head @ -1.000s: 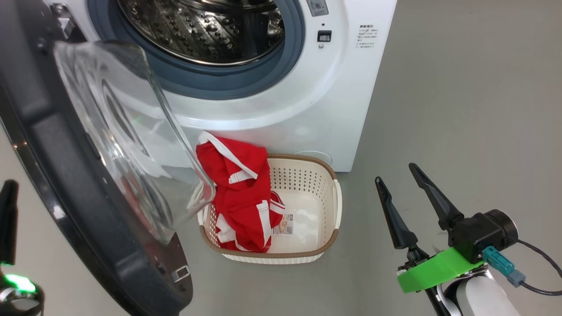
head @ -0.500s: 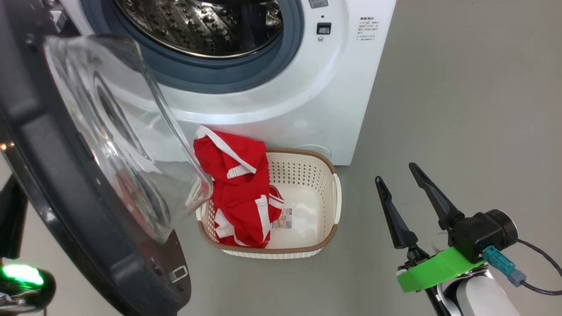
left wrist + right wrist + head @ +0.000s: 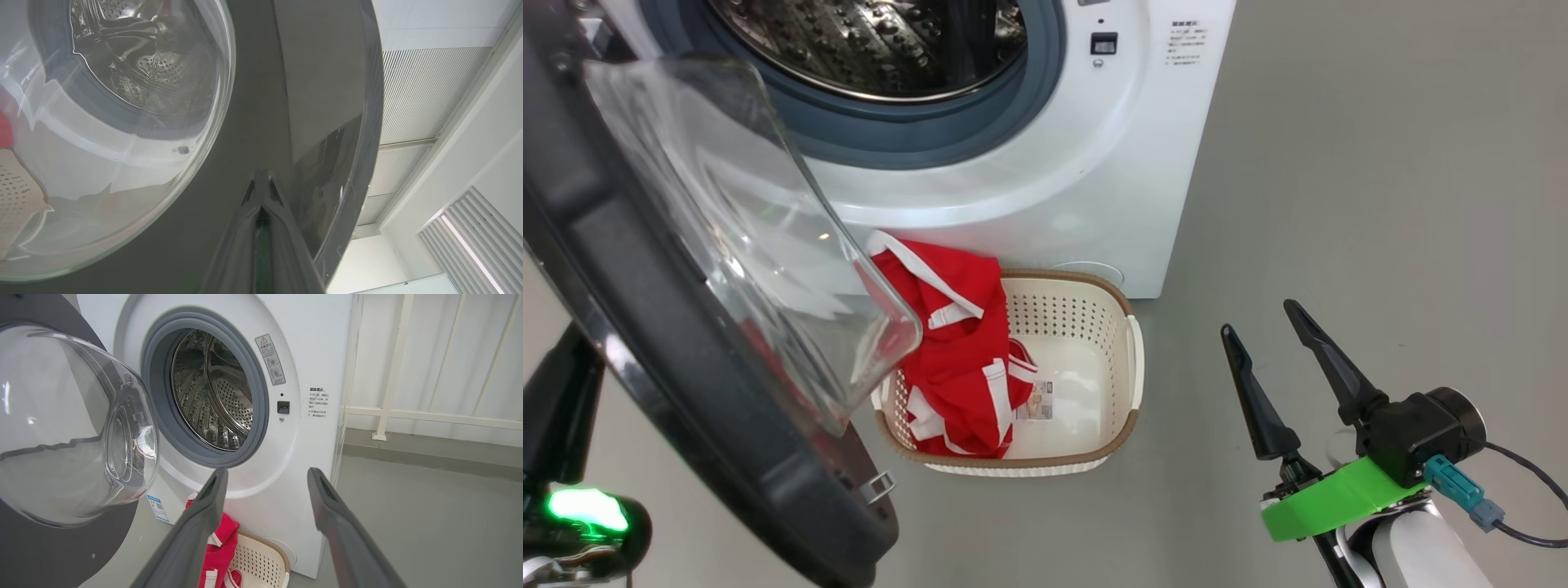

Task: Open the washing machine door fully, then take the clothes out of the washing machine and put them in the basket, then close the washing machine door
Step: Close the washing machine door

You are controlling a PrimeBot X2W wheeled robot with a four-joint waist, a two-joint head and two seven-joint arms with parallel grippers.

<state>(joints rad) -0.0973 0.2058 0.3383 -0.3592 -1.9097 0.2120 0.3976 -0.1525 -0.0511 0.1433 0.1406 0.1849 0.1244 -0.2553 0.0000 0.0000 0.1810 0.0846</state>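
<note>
Clothes basketed, we swing the door at 9 o'clock further shut, left gripper pressed together, right gripper spread.

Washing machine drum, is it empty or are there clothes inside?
Empty, as far as it shows: the drum is bare steel, and the red clothes lie in the basket.

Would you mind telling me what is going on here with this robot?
The clothes already lie in the basket before the washing machine, whose drum looks empty. The washing machine door stands open; the left gripper, closed, is at its black outer rim, seemingly to close it. The right gripper hangs open, holding nothing.
</note>
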